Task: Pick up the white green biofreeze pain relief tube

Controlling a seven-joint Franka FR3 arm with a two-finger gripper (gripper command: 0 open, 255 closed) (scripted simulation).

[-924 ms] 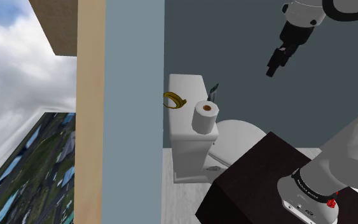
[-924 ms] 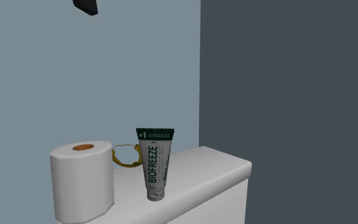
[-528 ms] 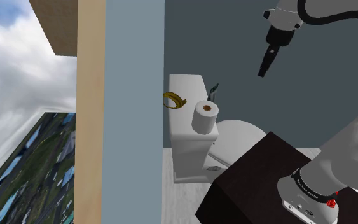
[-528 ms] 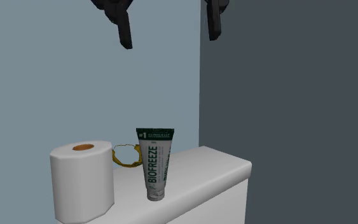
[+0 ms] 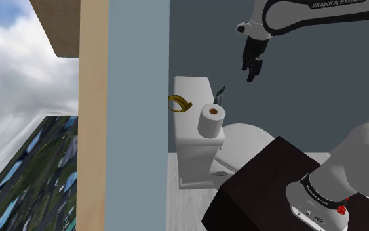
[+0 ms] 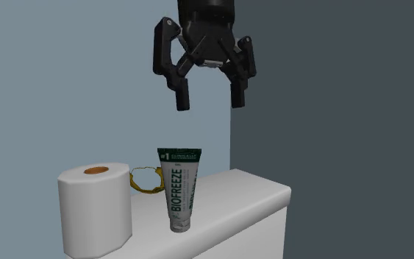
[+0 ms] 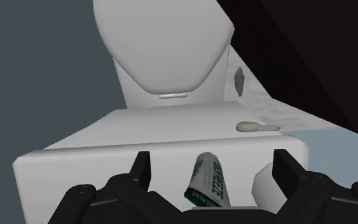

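Note:
The Biofreeze tube (image 6: 181, 189) is white with a dark green band and green lettering. It stands upright, cap down, on the white toilet tank lid (image 6: 245, 195). In the shoulder view the tube (image 5: 221, 95) is a small dark sliver at the tank's back edge. My black gripper (image 6: 210, 98) hangs open in the air above the tube and slightly toward the second exterior view's right, touching nothing. In the wrist view the tube (image 7: 208, 182) lies between and beyond my two spread fingers (image 7: 140, 169). The gripper (image 5: 250, 68) sits above and to the right of the tank in the shoulder view.
A toilet paper roll (image 6: 95, 208) stands beside the tube, and a yellow ring-shaped object (image 6: 146, 180) lies behind them. The toilet bowl with its closed lid (image 7: 165, 44) is in front of the tank. The dark stand (image 5: 268, 184) is close by. Walls flank the tank (image 5: 193, 118).
The gripper has come down and toward the shoulder view's left, from high up to just above the tank. It has stayed open.

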